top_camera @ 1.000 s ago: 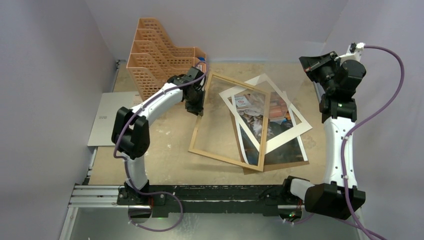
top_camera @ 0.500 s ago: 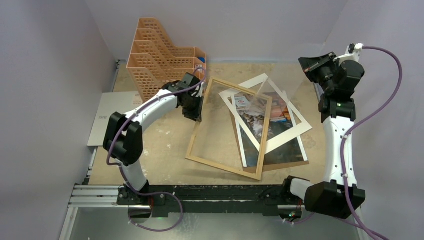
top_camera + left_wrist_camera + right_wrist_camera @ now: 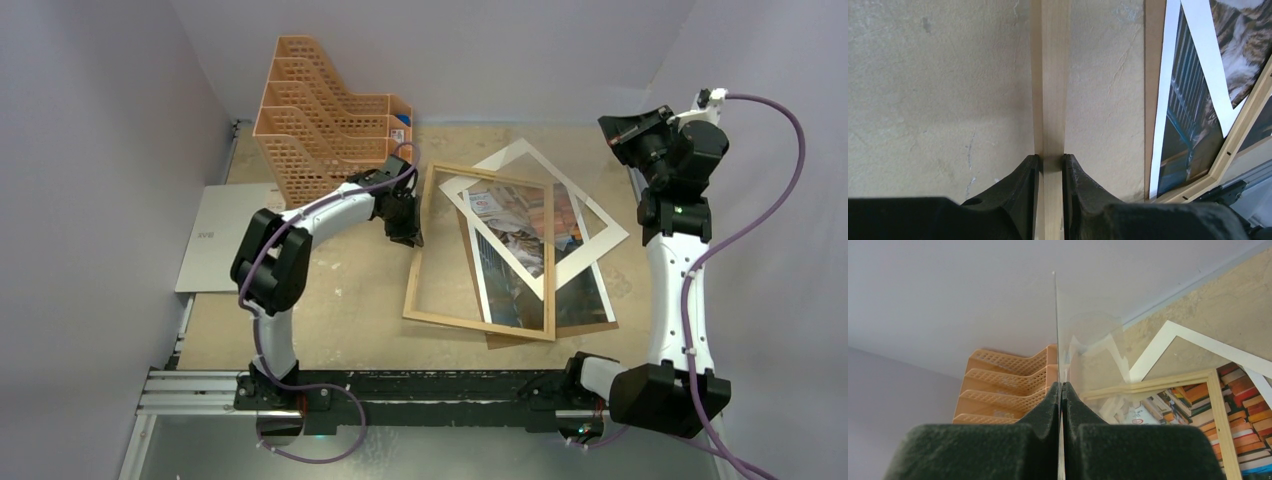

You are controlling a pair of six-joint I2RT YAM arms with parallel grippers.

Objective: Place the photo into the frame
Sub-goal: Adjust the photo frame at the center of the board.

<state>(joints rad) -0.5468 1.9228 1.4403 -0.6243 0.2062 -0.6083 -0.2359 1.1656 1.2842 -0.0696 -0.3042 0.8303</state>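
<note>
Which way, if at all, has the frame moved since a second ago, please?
Yes: the frame swung rightward, its near-left corner farther from the orange organizer.

My left arm [image 3: 330, 205] and right arm [image 3: 668, 300] wear white shells between chunky black joints. A purple cable [image 3: 800, 150] trails along each. My fingers [image 3: 1013, 187] are matte black, thick, curving inward. Both bases share a black rail [image 3: 440, 385] at the table's [image 3: 330, 300] near edge.

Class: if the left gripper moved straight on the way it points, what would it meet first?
Likely the table just beyond the left gripper, beside the frame rail it clamps; depth is unclear.
</note>
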